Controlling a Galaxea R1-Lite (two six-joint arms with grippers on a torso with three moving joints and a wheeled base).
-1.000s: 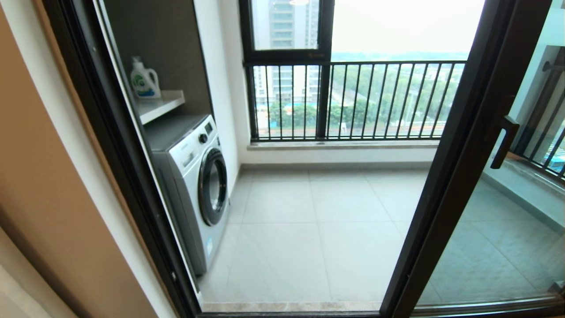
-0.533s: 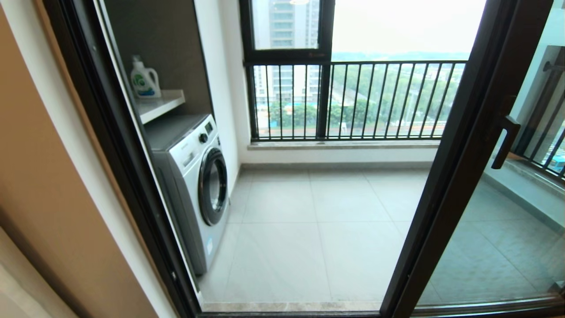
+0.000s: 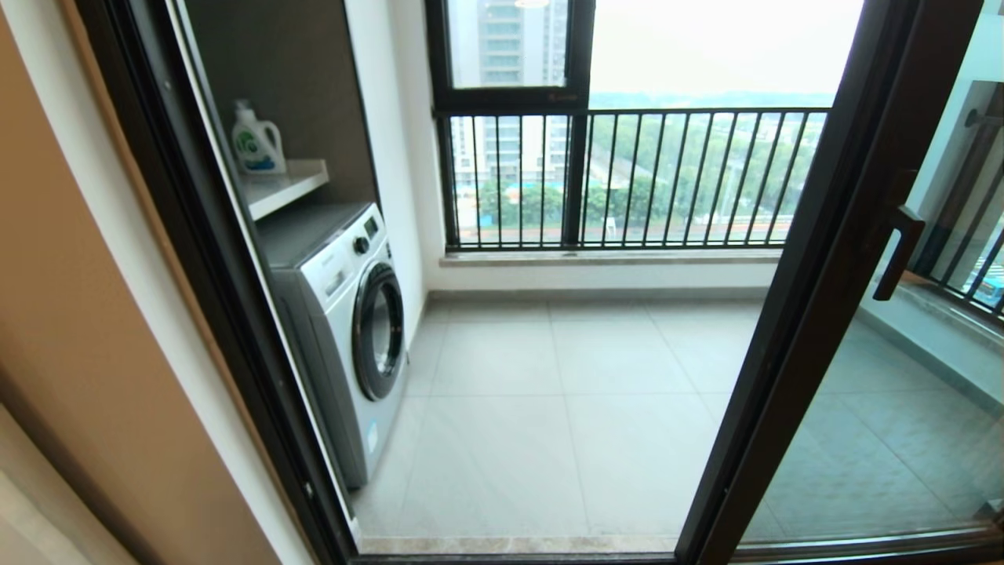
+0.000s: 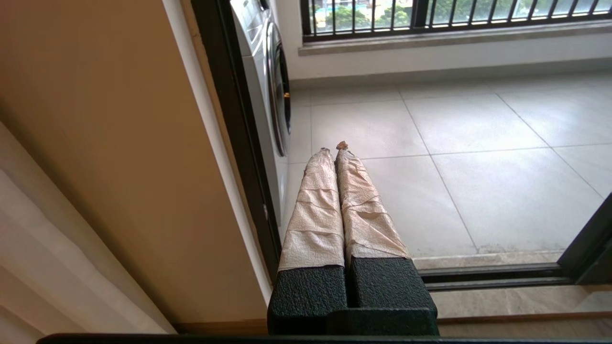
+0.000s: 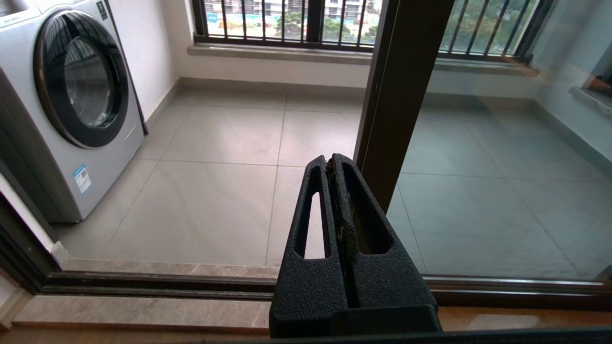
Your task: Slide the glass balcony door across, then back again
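Standing slid right, glass balcony door [image 3: 816, 314] exposes tiled balcony floor [image 3: 565, 408].

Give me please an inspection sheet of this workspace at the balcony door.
Surface: grey tiled balcony floor, bare.
Job's things: glass balcony door slid to the right, doorway open; bar handle untouched.
Clutter: washing machine; detergent bottle on a shelf.
Grippers: left gripper shut, low by the left door frame; right gripper shut, low before the door's edge; both hold nothing.
Cables: nothing seen.
Surroundings: railing window, beige wall.
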